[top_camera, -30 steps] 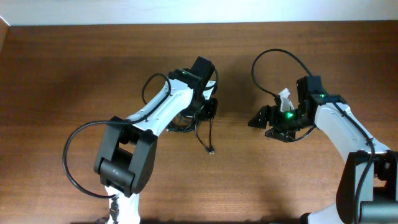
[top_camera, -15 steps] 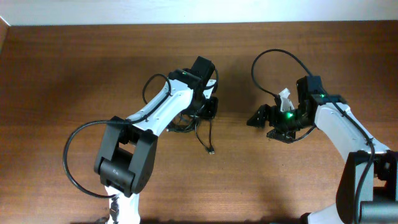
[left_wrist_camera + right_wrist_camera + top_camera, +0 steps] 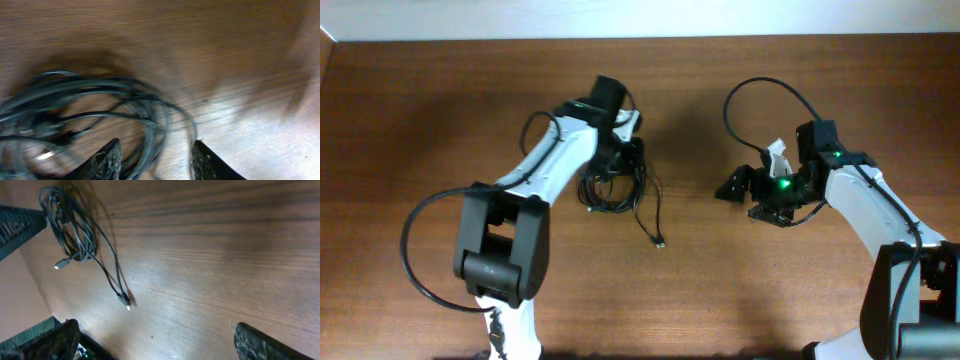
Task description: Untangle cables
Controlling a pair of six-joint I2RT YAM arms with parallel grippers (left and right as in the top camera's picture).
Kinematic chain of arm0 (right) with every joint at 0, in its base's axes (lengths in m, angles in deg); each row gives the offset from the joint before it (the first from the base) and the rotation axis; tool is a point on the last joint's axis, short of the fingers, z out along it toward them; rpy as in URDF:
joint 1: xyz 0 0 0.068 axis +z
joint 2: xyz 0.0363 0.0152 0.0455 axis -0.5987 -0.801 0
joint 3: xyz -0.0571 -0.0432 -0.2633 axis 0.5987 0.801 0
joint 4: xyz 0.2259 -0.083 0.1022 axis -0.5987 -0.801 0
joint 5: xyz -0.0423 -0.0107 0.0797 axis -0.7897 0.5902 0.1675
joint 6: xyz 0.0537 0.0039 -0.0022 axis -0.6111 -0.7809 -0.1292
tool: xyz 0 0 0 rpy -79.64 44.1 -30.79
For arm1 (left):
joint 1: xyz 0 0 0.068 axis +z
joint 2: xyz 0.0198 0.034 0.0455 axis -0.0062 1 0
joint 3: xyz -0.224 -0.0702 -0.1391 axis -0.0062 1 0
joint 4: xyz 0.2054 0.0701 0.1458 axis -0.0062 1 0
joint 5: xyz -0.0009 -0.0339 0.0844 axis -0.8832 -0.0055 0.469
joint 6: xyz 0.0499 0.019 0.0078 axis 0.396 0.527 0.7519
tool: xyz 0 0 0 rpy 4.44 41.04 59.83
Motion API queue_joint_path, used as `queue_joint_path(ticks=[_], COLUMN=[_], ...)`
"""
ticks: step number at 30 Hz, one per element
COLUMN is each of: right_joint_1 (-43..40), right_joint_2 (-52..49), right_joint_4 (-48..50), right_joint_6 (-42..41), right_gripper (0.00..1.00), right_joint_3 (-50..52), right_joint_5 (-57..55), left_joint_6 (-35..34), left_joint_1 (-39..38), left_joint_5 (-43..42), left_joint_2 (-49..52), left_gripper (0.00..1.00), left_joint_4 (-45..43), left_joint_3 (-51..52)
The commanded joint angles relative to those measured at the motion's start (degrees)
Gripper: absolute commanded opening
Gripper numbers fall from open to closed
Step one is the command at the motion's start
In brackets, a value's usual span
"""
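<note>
The cables (image 3: pixel 611 191) lie as a bundle of thin black loops on the wooden table, with two loose strands running to small plugs (image 3: pixel 660 243). My left gripper (image 3: pixel 623 163) hovers at the bundle's far edge. In the left wrist view it (image 3: pixel 156 161) is open, and blurred cable strands (image 3: pixel 100 107) pass between its fingers. My right gripper (image 3: pixel 740 195) is open and empty, well to the right of the bundle. In the right wrist view it (image 3: pixel 160 345) is spread wide, and the bundle (image 3: pixel 70 220), a silvery-tipped plug (image 3: pixel 60 264) and the loose plug end (image 3: pixel 125 301) show far ahead.
The thick black wires of the arms arc above the table, one loop over the right arm (image 3: pixel 760 90) and one by the left arm's base (image 3: pixel 425 240). The table's far edge (image 3: pixel 640 40) meets a pale wall.
My left gripper has moved left and a little away from me, uncovering the bundle, which has not moved. The right arm has barely moved.
</note>
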Motion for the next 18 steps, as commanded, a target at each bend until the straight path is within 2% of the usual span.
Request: queue_joint_path(ticks=[1,3,7,11,12,13,14,15,18], right_joint_1=[3.85,5.99,8.7,9.31,9.31,9.31,9.31,9.31,9.29], right_joint_2=[0.52,0.52,0.52,0.52,0.52,0.52,0.52,0.52,0.52], right_joint_4=[2.91,4.94,7.65,8.33,8.74,8.79,8.79,8.74,8.76], right_joint_6=[0.55,0.57,0.5,0.55,0.57,0.57,0.57,0.59,0.59], right_gripper=[0.98,0.98,0.99,0.98,0.99,0.99,0.98,0.98,0.98], right_joint_3=[0.07,0.07,0.07,0.07,0.07,0.07,0.07,0.07,0.07], right_joint_5=[0.74,0.72,0.7,0.33,0.31,0.28,0.28,0.28,0.28], left_joint_6=[-0.46,-3.74,-5.55,-5.53,-5.51,-5.49,-5.31,-2.93,7.96], left_joint_1=[1.73,1.66,1.66,1.66,1.66,1.6,1.46,1.2,-0.07], left_joint_5=[0.02,4.48,9.99,10.12,10.03,8.07,5.35,-0.7,-8.9], left_joint_2=[0.39,0.39,0.39,0.39,0.39,0.39,0.39,0.39,0.39], left_gripper=[0.52,0.43,0.43,0.43,0.35,0.16,0.07,0.02,0.03], left_joint_4=[1.05,1.46,0.98,-2.05,-4.37,-6.84,-8.07,-8.83,-7.15], left_joint_3=[0.37,0.55,2.14,8.2,10.36,12.24,13.18,14.03,14.03])
